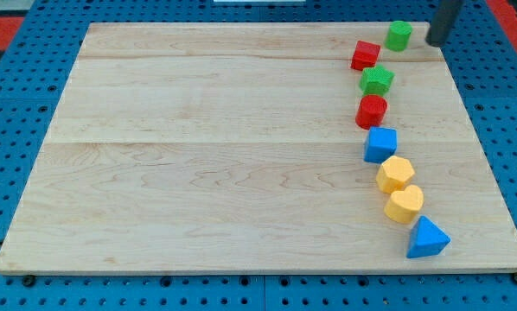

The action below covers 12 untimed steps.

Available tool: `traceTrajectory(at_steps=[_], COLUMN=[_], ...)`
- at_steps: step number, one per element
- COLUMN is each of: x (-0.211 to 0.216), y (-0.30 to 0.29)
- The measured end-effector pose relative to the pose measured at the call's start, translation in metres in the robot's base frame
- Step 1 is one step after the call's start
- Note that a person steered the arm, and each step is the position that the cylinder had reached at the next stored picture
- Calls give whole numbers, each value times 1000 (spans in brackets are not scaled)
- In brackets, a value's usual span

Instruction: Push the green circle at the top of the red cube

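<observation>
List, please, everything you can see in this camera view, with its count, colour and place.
green circle: 1, green, top right of the board
red cube: 1, red, just below-left of it
green star-like block: 1, green, below the cube
red cylinder: 1, red, next down
blue blocks: 2, blue, mid-chain and bottom end
yellow blocks: 2, yellow, between the blue ones
wooden board: 1, pale wood, centre
pegboard: 1, blue, around the board
my tip: 1, dark, right of the green circle, apart
</observation>
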<state>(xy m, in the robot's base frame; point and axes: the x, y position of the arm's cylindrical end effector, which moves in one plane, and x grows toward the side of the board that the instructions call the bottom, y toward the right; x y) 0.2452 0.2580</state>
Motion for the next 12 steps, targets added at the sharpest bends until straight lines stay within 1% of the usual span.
traceTrajectory(at_steps=[1,2,3,7,10,11,12], x=[-14,-39,-54,-35,-34,-34,-27], y=[-33,-8,2,-22,-61,-54,-12])
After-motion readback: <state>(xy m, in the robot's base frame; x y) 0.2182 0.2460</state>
